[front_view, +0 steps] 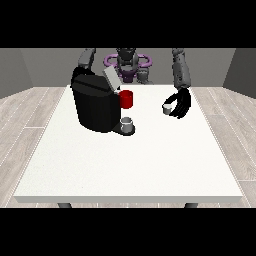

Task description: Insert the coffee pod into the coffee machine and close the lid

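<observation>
1. Front view: a black coffee machine (pixel 95 106) stands on the white bench (pixel 130 165) at the view's left, its grey lid (pixel 112 78) tilted up and open. Its red pod holder is fixed to its front, under the lid, and a small grey cup (pixel 127 123) rests on its drip tray.
2. The robot hand at the view's right (pixel 180 104) is open beside the small grey coffee pod (pixel 167 108), which rests on the bench well apart from the machine.
3. The other robot hand is hidden behind the machine; I cannot tell its state.
4. Risks, as I judge them: the pod could tilt or slip during the carry across, catch the raised lid, or miss the opening; the arm could knock the cup.
</observation>
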Action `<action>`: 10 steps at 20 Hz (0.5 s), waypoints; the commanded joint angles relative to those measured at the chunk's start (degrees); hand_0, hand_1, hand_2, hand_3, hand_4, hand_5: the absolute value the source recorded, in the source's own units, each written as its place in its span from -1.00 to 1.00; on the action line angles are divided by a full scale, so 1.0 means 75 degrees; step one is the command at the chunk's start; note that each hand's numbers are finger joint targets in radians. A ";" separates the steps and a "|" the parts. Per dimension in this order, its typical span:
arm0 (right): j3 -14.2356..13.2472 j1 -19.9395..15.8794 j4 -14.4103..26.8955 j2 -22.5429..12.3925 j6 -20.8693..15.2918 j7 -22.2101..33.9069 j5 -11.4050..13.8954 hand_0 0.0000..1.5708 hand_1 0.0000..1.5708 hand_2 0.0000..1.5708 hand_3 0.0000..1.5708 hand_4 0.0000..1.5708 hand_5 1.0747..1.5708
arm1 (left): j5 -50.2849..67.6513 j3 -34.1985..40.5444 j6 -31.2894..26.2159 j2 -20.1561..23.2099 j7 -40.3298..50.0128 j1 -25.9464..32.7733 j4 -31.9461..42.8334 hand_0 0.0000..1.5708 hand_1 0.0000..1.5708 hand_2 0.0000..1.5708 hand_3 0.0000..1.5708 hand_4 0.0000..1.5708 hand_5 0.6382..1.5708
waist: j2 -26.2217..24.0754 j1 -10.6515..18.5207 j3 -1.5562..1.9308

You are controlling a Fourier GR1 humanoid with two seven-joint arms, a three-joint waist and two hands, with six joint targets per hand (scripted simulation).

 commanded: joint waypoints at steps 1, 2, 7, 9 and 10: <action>-0.0173 -0.0505 -0.0246 -0.0107 0.0025 0.0708 -0.0208 -1.00 -1.00 -1.00 -1.00 -0.36 1.00 | -0.0358 -0.0114 0.0402 -0.0111 0.0058 -0.0244 0.0272 0.17 0.17 0.33 0.06 -0.54 1.00 | -0.0037 -0.0048 -0.0007; -0.0092 -0.0125 -0.0093 -0.0016 0.0035 -0.0022 -0.0108 -1.00 -1.00 -1.00 -1.00 -0.35 1.00 | -0.0461 -0.0119 0.0675 -0.0030 -0.0377 -0.0132 0.0291 0.24 0.24 0.38 0.10 -0.59 1.00 | 0.0211 -0.0093 -0.0007; -0.0398 -0.0516 0.0225 -0.0269 0.0171 0.0415 -0.0308 -1.00 -1.00 -1.00 -1.00 -0.46 1.00 | -0.0771 -0.0330 -0.0082 0.0309 0.0050 -0.0396 0.0460 0.31 0.31 0.42 0.13 -0.63 1.00 | -0.0061 0.0167 -0.0005; 0.0095 -0.0271 -0.0477 0.0047 -0.0153 0.0606 0.0031 -1.00 -1.00 -1.00 -1.00 -0.47 1.00 | -0.0833 -0.0137 0.0607 0.0286 -0.0342 -0.0468 0.0776 0.49 0.49 0.64 0.51 -0.47 1.00 | 0.0171 -0.0227 -0.0011; -0.0044 -0.0009 -0.0038 0.0082 -0.0058 0.0332 -0.0112 -1.00 -1.00 -1.00 -1.00 -0.49 1.00 | -0.0915 -0.0351 0.0653 -0.0248 -0.0052 -0.0367 0.0532 0.56 0.56 0.73 0.66 -0.40 1.00 | -0.0208 -0.0072 -0.0006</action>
